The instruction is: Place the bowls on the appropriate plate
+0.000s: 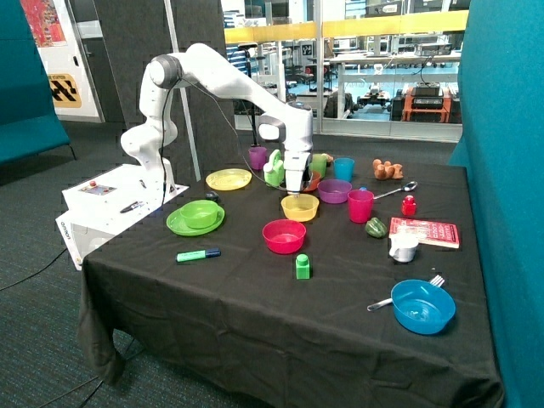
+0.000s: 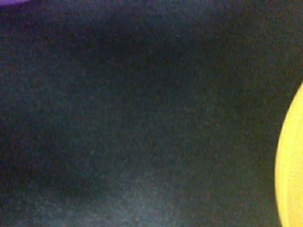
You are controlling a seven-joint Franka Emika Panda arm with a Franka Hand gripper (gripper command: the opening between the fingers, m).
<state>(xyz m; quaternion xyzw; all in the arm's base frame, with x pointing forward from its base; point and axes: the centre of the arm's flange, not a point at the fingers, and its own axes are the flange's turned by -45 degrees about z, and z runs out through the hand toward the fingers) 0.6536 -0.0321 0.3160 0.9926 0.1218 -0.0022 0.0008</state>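
The yellow bowl stands on the black tablecloth near the table's middle. Its rim shows at the edge of the wrist view. My gripper hangs straight down at the bowl's far rim, touching or just above it. The lime green bowl sits in the green plate near the table's edge by the robot base. The yellow plate lies bare behind the green plate, apart from the yellow bowl.
A pink-red bowl stands just in front of the yellow bowl. A purple bowl and a pink cup stand beside it. A green marker, a green block, a blue bowl and a red book lie nearer the front.
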